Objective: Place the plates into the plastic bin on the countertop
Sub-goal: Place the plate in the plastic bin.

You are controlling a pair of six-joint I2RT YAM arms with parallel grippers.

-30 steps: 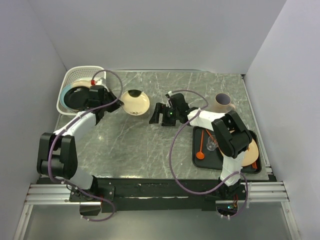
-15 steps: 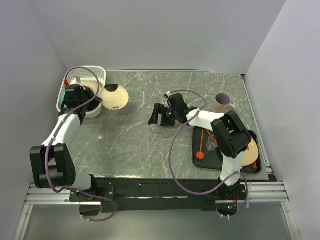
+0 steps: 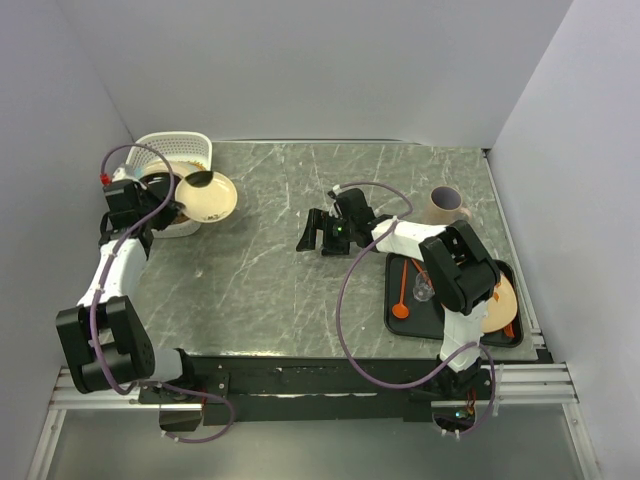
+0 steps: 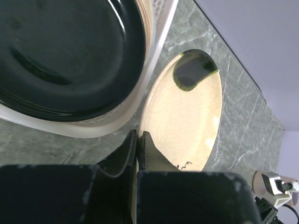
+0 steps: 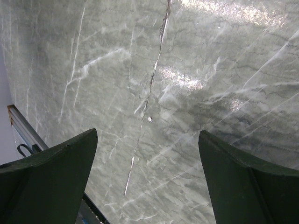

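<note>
The left pincer (image 3: 176, 207) is clenched tight on the rim of a cream plate (image 3: 207, 197). In the left wrist view its two black fingers (image 4: 127, 150) pinch the plate's near edge, with the plate sticking out ahead of them. The plate has a dark patch (image 4: 192, 70) at the end far from the pincer.

Just to the left of the pincer's fingers is the white bin (image 3: 187, 145). The cream plate is outside the bin, close beside its wall. Inside the bin lies a dark plate (image 4: 65, 56), ahead of the pincer and to its left. It rests on another pale plate, of which only a thin edge shows.

In the middle is the right pincer (image 3: 314, 232). It is open, with its two fingers (image 5: 46, 175) spread wide and nothing between them. Under it there is only the grey-green countertop (image 5: 154, 93) with its white lines.

Further right of this pincer stands a tan cup (image 3: 446, 205), well apart from it. Nearer the robot than the cup, a black tray (image 3: 432, 322) holds an orange spoon (image 3: 402, 292). A pale orange plate (image 3: 503, 298) peeks out on the tray's right side, partly hidden by the right arm.
</note>
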